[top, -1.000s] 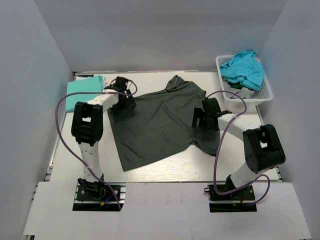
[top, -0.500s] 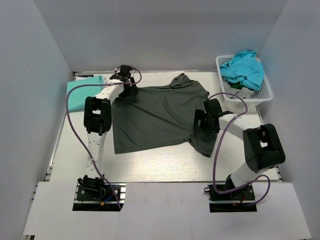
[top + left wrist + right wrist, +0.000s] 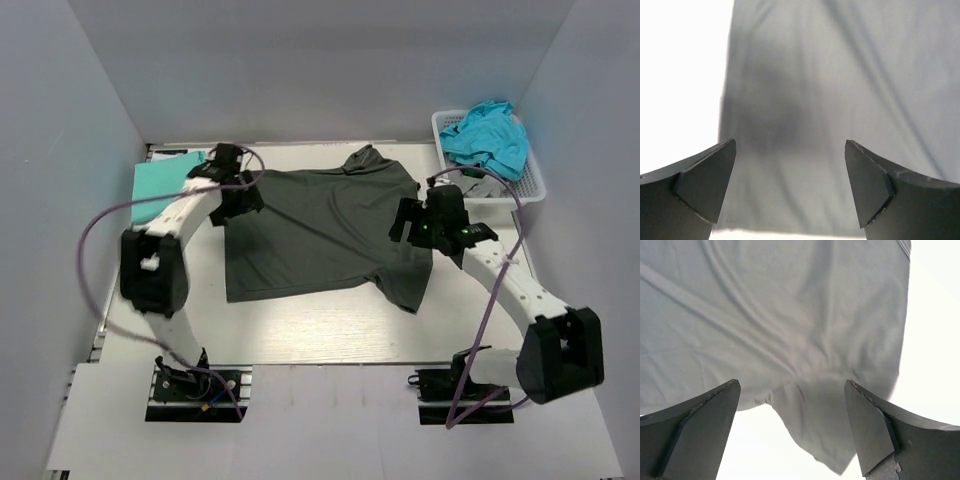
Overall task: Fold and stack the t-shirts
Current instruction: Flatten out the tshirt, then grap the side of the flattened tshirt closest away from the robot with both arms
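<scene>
A dark charcoal-grey t-shirt [image 3: 320, 230] lies spread flat across the middle of the table. My left gripper [image 3: 238, 200] hangs open over its hem edge at the left. In the left wrist view the left gripper [image 3: 790, 190] has grey cloth [image 3: 840, 100] below the gap and nothing between its fingers. My right gripper [image 3: 412, 228] is open above the shirt's right side. In the right wrist view the right gripper [image 3: 790, 430] frames the short sleeve [image 3: 830, 435] from above, apart from it. A folded mint-green t-shirt [image 3: 160, 185] lies at the back left.
A white lattice basket [image 3: 525, 185] stands at the back right, with a crumpled teal t-shirt [image 3: 487, 135] piled in it. Grey walls close in the table on three sides. Bare white tabletop [image 3: 320, 330] runs along the near edge in front of the shirt.
The charcoal shirt was drawn back and straightened, then stayed still. Both arms have since swung their elbows outward. Both grippers stay open over the shirt.
</scene>
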